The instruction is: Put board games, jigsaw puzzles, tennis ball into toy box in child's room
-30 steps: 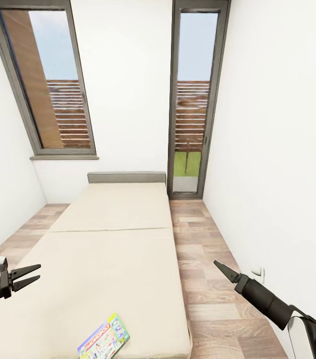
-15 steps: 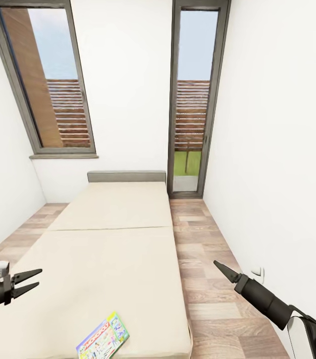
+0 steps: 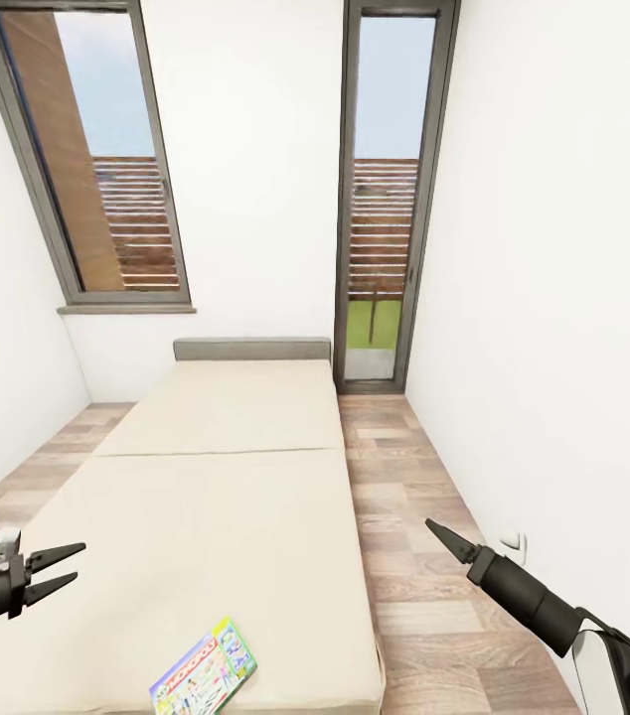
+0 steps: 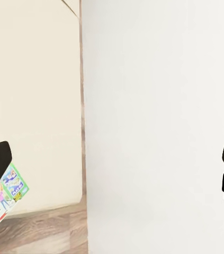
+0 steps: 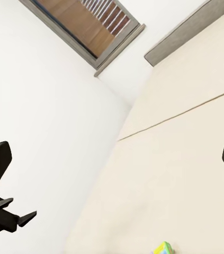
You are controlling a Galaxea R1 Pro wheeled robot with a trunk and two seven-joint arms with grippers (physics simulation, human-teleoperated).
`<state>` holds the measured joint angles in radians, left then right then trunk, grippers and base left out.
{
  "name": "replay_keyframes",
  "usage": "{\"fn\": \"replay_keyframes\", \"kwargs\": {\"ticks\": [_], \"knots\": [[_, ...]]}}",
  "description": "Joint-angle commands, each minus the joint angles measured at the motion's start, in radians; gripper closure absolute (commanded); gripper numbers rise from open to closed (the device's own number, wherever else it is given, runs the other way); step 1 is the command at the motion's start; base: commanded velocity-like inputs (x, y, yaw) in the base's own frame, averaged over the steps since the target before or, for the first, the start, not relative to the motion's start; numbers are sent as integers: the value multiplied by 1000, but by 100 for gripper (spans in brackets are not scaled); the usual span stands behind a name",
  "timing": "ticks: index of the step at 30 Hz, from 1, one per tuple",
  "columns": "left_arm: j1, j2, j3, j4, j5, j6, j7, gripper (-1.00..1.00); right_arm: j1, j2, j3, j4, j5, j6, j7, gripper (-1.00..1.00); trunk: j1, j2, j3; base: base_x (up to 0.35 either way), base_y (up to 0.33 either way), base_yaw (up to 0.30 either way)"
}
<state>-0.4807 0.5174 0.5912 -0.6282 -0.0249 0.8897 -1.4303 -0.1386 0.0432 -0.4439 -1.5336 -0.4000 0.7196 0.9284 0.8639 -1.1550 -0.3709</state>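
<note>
The board game [image 3: 205, 680] lies at the bed's [image 3: 226, 497] near edge, long axis toward 2 o'clock, at 4 o'clock from the nearer, spread left claw [image 3: 65, 571]; the right claw [image 3: 437, 533] is spread too.

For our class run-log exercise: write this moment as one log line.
place: bedside | board game: flat on bed, near corner | left gripper: open, empty, above bed | right gripper: open, over floor

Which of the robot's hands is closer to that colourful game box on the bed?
The left hand: it hangs over the bed's left side, beyond the board game. The right hand is out over the floor.
</note>
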Motion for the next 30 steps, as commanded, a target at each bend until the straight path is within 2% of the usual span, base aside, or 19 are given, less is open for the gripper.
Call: {"fn": "replay_keyframes", "kwargs": {"ticks": [1,21,30], "knots": [[-1,0,2,1,-3,11,-5,-100,-1,1,-2,0,-3,6,2,-100,4,-8,-4,0,0,0],[-1,4,7,4,-1,12,-9,-100,-1,1,1,2,-10,20,5,-100,81,-148,-67,-3,0,0],[-1,4,7,4,-2,12,-10,-100,-1,2,0,62,-18,17,9,-100,115,-211,-95,-187,0,0]]}}
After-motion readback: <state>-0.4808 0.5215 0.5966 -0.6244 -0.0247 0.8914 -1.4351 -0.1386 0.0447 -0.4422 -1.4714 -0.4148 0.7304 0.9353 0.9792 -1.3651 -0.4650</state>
